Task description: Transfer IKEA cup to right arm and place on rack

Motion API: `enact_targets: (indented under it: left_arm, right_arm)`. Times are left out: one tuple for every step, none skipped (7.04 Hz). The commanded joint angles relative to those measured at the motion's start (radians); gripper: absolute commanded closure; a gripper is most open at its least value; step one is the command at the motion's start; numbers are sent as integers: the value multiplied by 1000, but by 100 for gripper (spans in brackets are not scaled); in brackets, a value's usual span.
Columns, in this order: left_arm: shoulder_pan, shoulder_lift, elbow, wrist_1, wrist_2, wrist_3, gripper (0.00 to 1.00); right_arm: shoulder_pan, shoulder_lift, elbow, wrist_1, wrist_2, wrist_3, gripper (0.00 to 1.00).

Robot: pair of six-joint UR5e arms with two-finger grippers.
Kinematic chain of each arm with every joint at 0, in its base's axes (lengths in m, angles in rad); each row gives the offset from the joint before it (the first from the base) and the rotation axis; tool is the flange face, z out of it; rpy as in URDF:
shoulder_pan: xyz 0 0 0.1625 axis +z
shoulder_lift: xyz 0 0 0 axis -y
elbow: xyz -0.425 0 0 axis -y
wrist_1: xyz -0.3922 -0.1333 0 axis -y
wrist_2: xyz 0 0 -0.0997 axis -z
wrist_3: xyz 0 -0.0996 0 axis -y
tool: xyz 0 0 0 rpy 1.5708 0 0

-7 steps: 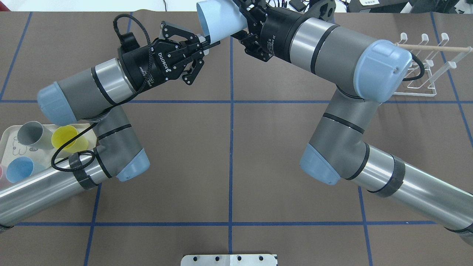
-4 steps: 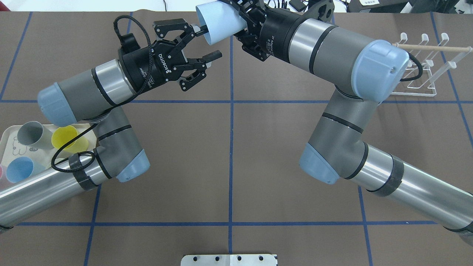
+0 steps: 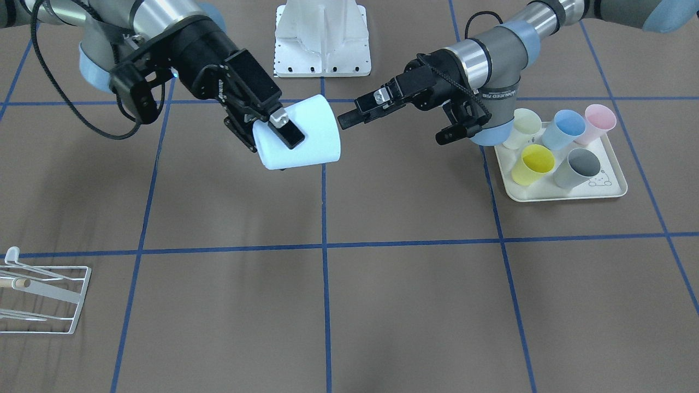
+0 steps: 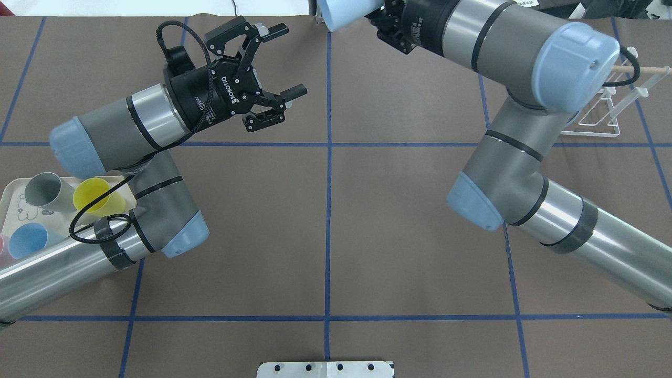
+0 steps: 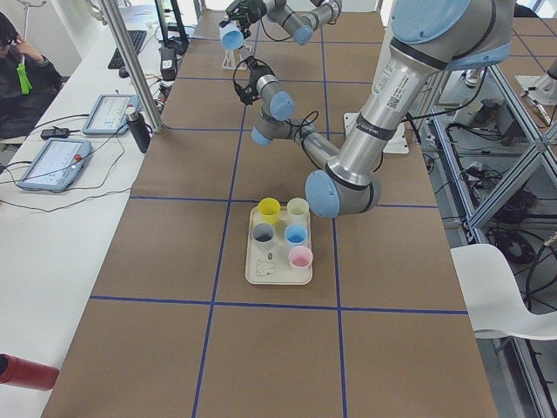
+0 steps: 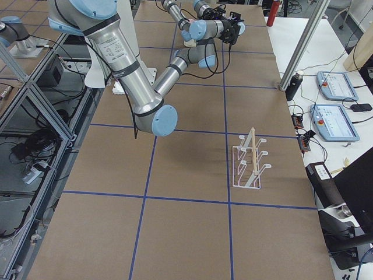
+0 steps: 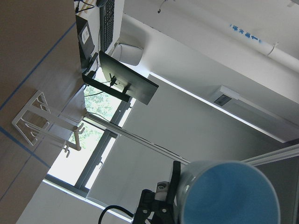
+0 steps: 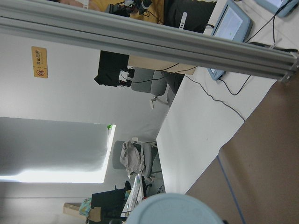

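My right gripper (image 3: 274,141) is shut on a pale blue IKEA cup (image 3: 311,136) and holds it on its side above the table's middle. The cup's open mouth (image 7: 229,193) faces my left gripper (image 4: 286,60), which stands open a short way off and touches nothing. In the overhead view the cup (image 4: 344,10) is at the top edge. The rack (image 4: 609,113), a white wire frame with a wooden peg, stands on the table at my far right, partly behind the right arm's elbow, and also shows as the rack (image 3: 43,297) and the rack (image 6: 249,160).
A cream tray (image 3: 562,194) with several coloured cups sits on my left side, under the left arm. The white base plate (image 3: 322,38) is at my edge of the table. A person (image 5: 22,65) sits at a desk with tablets beyond the far side.
The left gripper let go of the cup's rim, opened wide and drew back to the left. The right arm carried the cup to the right and toward the table's far edge.
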Motion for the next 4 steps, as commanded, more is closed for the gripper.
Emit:
enact_targets:
  left_arm:
    - [-8, 24, 2, 14, -11, 123, 0]
    - [-19, 67, -4, 28, -53, 189, 0]
    - [-63, 87, -7, 72, -155, 231, 0]
    - [-119, 93, -7, 109, -238, 239, 0]
  right_arm:
    - [150, -109, 7, -52, 179, -193, 100]
    - [256, -186, 15, -78, 308, -320, 100]
    - [333, -270, 17, -80, 362, -468, 100]
    - [393, -353, 27, -87, 372, -607, 100]
